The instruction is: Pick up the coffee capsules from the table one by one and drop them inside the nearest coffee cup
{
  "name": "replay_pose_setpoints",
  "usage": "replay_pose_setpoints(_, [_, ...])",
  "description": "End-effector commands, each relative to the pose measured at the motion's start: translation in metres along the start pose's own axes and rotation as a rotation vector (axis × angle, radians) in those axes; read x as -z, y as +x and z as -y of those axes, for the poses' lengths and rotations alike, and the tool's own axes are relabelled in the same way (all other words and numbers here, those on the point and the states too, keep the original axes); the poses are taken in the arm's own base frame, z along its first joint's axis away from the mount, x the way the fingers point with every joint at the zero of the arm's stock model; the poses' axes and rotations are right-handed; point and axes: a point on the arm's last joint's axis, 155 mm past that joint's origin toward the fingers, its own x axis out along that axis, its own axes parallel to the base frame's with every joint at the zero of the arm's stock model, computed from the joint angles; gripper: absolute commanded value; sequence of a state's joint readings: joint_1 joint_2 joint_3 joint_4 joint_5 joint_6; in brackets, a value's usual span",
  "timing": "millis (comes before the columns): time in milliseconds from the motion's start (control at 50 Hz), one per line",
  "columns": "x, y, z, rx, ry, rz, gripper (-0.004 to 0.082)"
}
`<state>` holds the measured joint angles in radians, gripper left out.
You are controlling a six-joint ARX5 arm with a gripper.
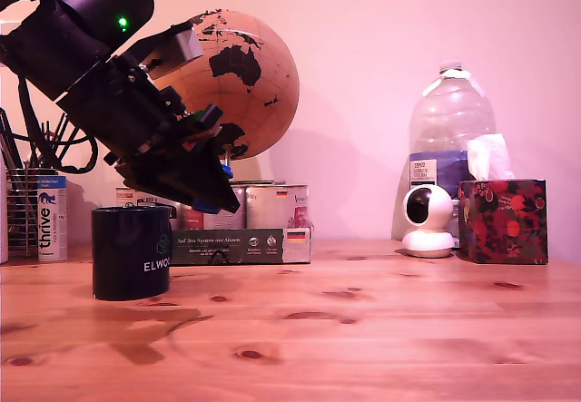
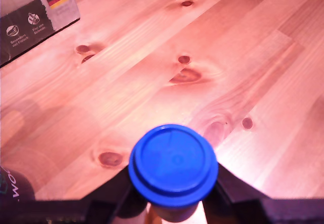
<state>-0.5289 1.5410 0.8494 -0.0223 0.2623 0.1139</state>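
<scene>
I have the gripper (image 2: 173, 204) pinching a blue capsule (image 2: 173, 164), held high beside the cup (image 1: 132, 251) at lower left, ready to drop.

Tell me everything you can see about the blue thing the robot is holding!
It's a coffee capsule, bright blue and round, and it looks like plastic. The wrist view shows its flat round face with a raised rim around it. The gripper has it pinched between two dark fingers, one on each side. It hangs in the air above the wooden table, touching nothing else. In the exterior view only a bit of blue peeks out beside the dark cup.
</scene>
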Motion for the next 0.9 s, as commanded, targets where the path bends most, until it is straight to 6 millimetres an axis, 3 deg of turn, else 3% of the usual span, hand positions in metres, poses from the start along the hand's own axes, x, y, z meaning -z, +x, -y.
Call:
replay_pose_setpoints(0, [0.01, 0.003, -0.001, -0.005, -0.013, -0.015, 0.0198])
replay_pose_setpoints(880, [0.0, 0.001, -0.009, -0.024, -0.092, 0.029, 0.0198])
